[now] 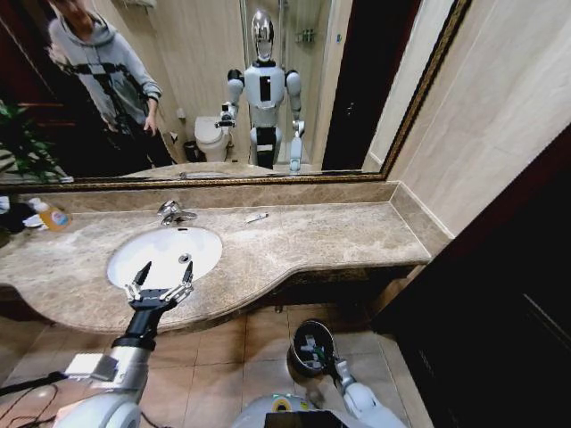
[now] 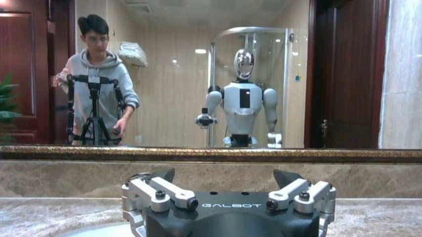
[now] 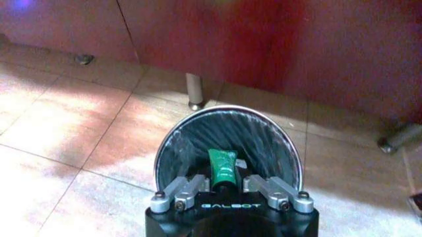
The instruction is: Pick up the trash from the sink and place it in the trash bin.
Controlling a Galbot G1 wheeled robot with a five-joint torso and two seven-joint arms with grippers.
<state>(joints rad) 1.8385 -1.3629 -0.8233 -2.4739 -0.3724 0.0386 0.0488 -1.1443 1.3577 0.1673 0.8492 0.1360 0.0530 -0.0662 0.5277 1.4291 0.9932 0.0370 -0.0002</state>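
Green packet: glossy, pinched in right gripper over black bin. Left gripper: fingers spread, above white sink.

A wide mirror in a dark gilt frame runs along the far wall, and in its glass a white toilet and a curved glass shower stall are reflected. A person in a grey hoodie stands reflected at the left, behind a black tripod. Far left on the worktop sits a clear bottle with an orange label, with green plant leaves just behind it. Down on the floor, beige tiles meet a dark red-brown wooden cabinet standing on short metal legs. On the right, a dark door panel rises close by.
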